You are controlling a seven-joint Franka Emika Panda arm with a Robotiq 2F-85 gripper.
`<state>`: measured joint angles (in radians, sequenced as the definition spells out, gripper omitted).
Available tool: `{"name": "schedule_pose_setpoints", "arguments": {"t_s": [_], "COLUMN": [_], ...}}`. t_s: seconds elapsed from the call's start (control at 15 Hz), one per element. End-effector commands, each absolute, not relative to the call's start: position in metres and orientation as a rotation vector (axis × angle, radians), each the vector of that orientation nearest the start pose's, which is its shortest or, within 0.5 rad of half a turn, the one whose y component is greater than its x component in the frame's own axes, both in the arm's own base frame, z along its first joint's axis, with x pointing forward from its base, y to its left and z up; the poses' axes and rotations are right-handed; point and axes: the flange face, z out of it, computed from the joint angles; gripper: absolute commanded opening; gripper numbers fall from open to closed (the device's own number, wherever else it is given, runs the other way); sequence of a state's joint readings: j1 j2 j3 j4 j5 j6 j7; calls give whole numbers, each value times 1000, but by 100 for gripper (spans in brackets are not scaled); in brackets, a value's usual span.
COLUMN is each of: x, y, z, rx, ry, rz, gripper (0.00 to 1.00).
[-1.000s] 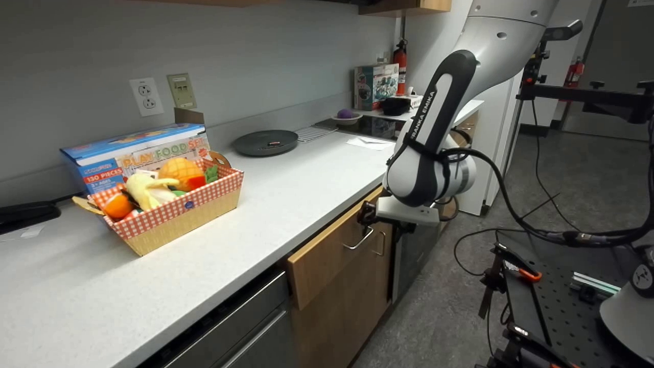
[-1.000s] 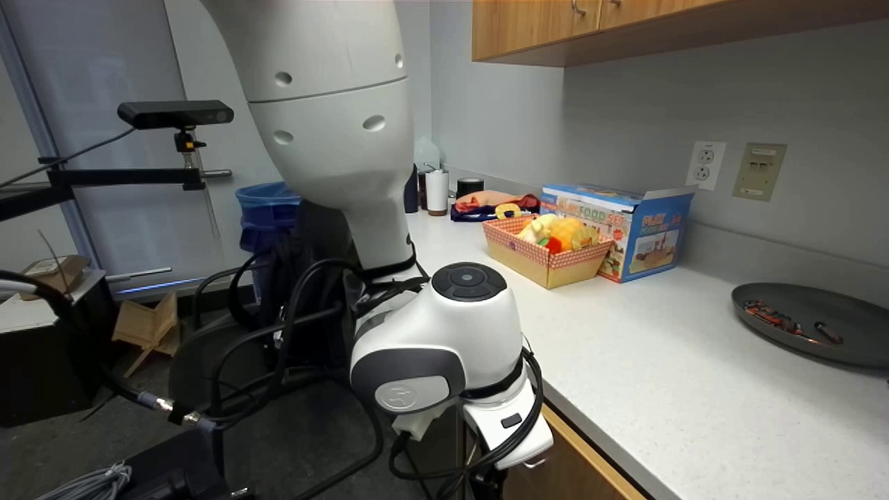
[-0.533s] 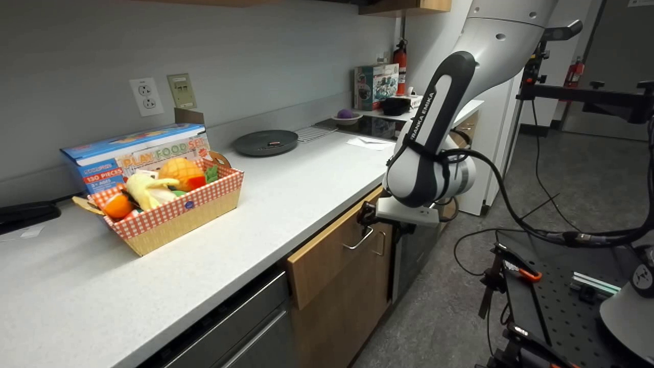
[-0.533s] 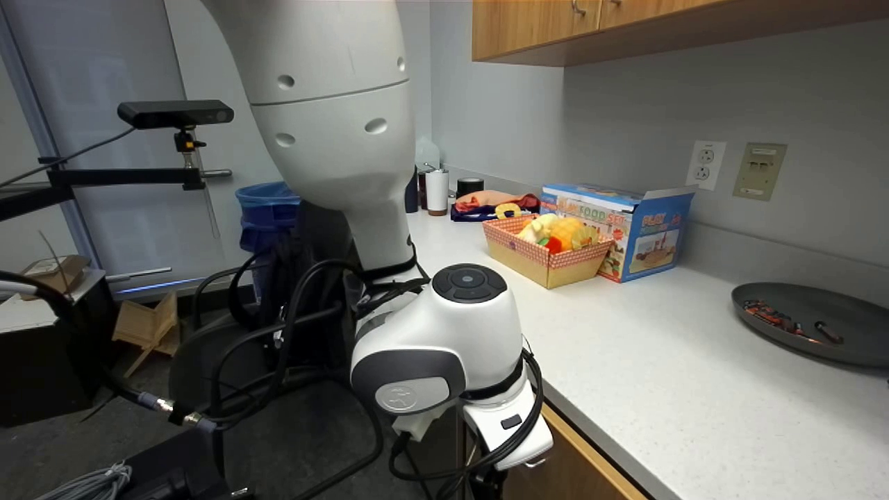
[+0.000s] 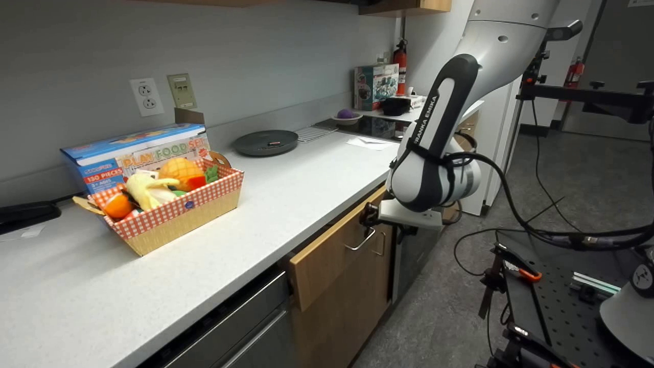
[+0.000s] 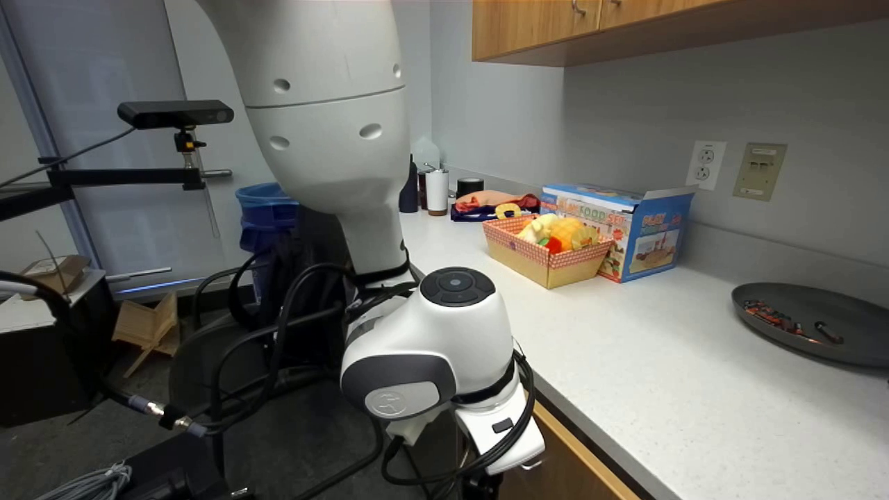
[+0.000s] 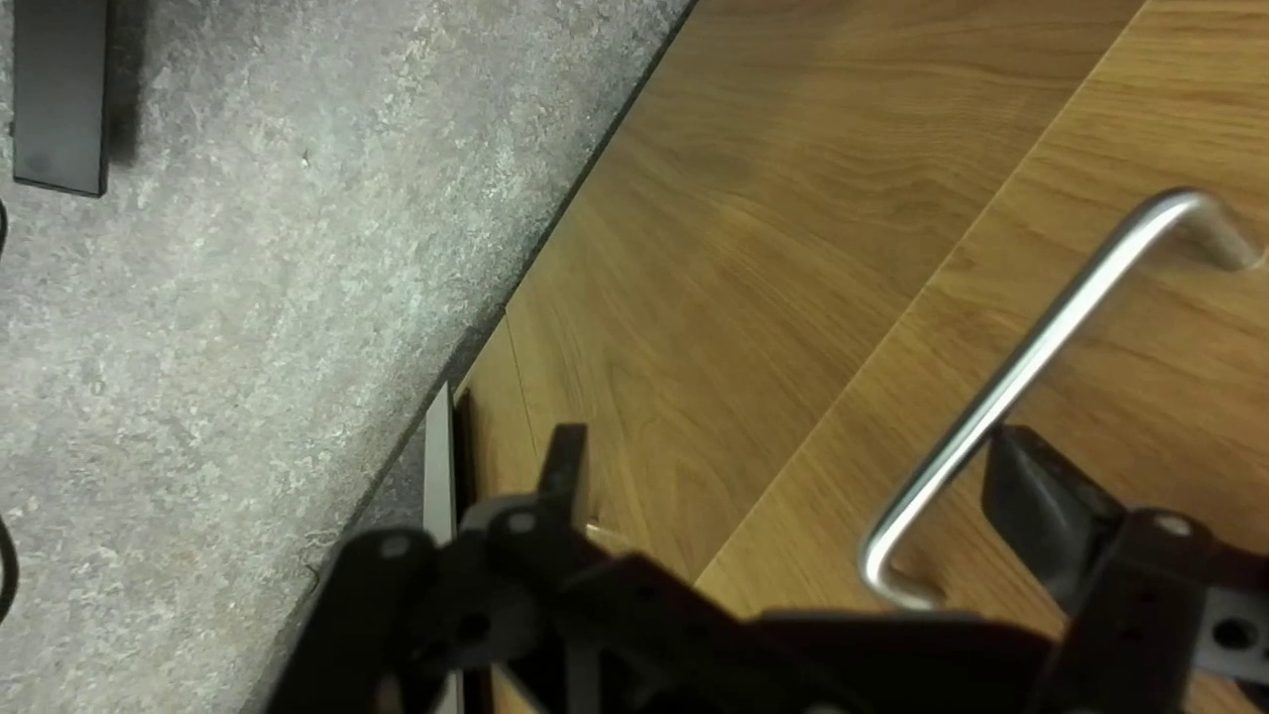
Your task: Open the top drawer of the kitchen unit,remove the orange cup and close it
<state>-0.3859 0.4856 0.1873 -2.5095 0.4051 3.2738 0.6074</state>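
Along a grey wall (image 6: 625, 118), a long white speckled countertop (image 5: 286, 214) is seen in both exterior views. Beside its front edge, a white and grey jointed robot arm (image 6: 340, 146) is bent down low. Under the countertop, a wide brown wooden drawer (image 5: 322, 268) is seen barely open, a thin dark gap being shown between its front and the countertop's edge. Near the wall, a blue and white cardboard play-food box (image 6: 653, 239) is placed; just in front of it, a tan red-checked basket (image 5: 189, 220) is heaped with yellow, orange and red toy fruit (image 5: 179, 171). Farther along, a round dark grey pan (image 6: 861, 326) is set flat. At the drawer, a black two-fingered gripper (image 7: 798, 471) is shown in the wrist view, its fingers spread wide. A bent silver metal bar handle (image 7: 1051, 342), fixed to the drawer front, is framed between them: the tip of one black finger (image 7: 1041, 506) is placed right at the bar (whether it is touched cannot be told), and the other finger is held well apart on the opposite side. On the pan, small orange and black pieces (image 6: 767, 314) are scattered.
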Motion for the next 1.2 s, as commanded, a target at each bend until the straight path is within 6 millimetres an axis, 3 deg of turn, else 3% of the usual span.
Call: {"name": "schedule_pose_setpoints", "arguments": {"t_s": [0.0, 0.33, 0.93, 1.07, 1.13], "x": [423, 408, 351, 339, 345], "y": [-124, -117, -112, -117, -124], "z": [106, 113, 135, 134, 127], "rx": [-2426, -2433, -2486, -2511, -2532], "ry": [1806, 1797, 1830, 1840, 1851], "rz": [-312, -253, -80, -3, 48], "gripper": [100, 100, 100, 100, 100]}}
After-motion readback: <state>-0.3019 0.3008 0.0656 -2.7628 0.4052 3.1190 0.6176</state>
